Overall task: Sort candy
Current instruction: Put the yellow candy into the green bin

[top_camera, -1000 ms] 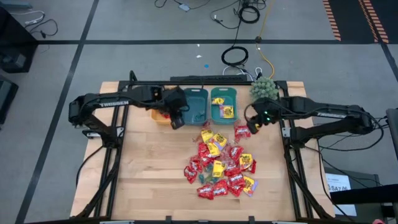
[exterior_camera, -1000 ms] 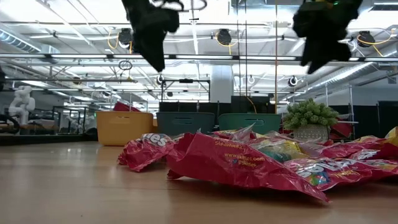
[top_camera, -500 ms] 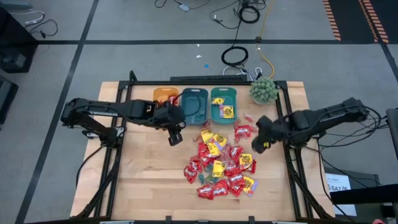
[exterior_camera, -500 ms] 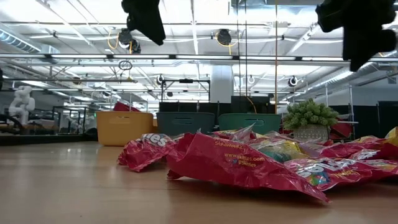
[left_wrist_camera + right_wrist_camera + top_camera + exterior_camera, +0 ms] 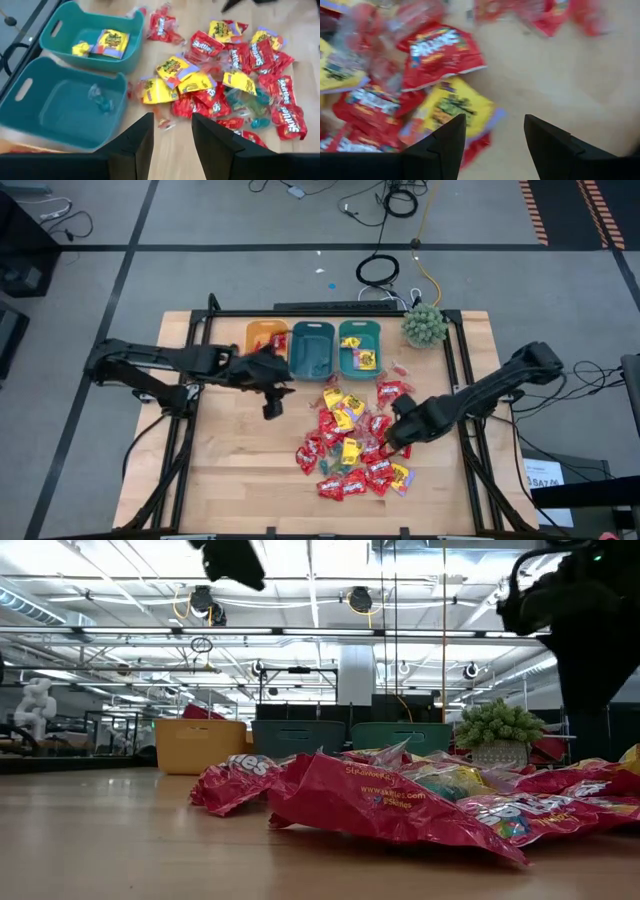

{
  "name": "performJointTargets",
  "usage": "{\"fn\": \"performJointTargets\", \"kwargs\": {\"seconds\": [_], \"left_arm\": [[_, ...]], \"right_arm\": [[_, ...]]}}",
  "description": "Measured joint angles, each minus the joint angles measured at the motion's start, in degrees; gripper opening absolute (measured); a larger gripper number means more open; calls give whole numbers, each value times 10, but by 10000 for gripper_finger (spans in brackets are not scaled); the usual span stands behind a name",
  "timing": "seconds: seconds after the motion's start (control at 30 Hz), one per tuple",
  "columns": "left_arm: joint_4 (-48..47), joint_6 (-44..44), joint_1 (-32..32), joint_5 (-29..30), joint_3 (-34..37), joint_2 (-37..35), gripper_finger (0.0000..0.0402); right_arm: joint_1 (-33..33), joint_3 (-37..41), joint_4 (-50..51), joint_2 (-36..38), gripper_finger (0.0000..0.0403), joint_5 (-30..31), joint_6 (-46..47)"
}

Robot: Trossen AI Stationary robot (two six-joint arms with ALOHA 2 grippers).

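Hovering with fingers parted and empty, the right end effector [image 5: 397, 432] sits at the candy pile's [image 5: 352, 442] three o'clock edge, nearer than the left end effector [image 5: 272, 402].

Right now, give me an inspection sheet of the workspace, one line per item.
Surface: wooden table, bare around the pile.
Job's things: candy heaped at centre; yellow packets in the right teal bin; small pieces in the middle teal bin; red packets in the orange bin.
Clutter: green plant.
Grippers: left gripper beside the bins, fingers apart, empty; right gripper over the pile, fingers apart, empty.
Cables: coils on the floor.
Surroundings: workshop, nobody seen.
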State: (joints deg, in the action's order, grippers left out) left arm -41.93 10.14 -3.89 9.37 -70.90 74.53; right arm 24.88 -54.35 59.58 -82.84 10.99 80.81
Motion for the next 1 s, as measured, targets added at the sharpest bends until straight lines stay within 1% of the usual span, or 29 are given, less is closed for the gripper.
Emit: {"fn": "performJointTargets", "kwargs": {"seconds": [0.1,0.23,0.3,0.4,0.47,0.5,0.57,0.7,0.73,0.8,0.9,1.0], "left_arm": [[10,0,14,-18,53,-58,144],[12,-1,24,-41,110,-131,144],[10,-1,26,-41,132,-158,144],[0,-5,26,-43,144,-186,144],[-5,-9,26,-46,145,-198,144],[-12,-14,26,-47,146,-203,144],[-14,-18,26,-49,146,-208,144],[-19,-33,26,-50,146,-216,144],[-24,-38,26,-51,146,-217,144],[-33,-50,26,-50,146,-217,144],[-48,-49,26,-50,146,-217,144],[-49,-47,26,-50,146,-216,144]], "right_arm": [[0,0,-39,-32,192,-7,6],[-4,0,-53,-76,192,-21,43],[-5,0,-64,-100,192,-23,57],[-11,0,-98,-141,190,-32,67],[-13,-3,-109,-163,179,-42,70],[-13,-3,-110,-171,168,-44,79],[-12,-3,-111,-176,132,-45,104],[-6,-4,-106,-147,39,-45,148],[-4,-4,-100,-134,22,-44,158],[-2,-8,-85,-100,12,-43,178],[-2,-13,-50,-57,20,-41,207],[-3,-25,-4,-18,16,-40,223]]}}
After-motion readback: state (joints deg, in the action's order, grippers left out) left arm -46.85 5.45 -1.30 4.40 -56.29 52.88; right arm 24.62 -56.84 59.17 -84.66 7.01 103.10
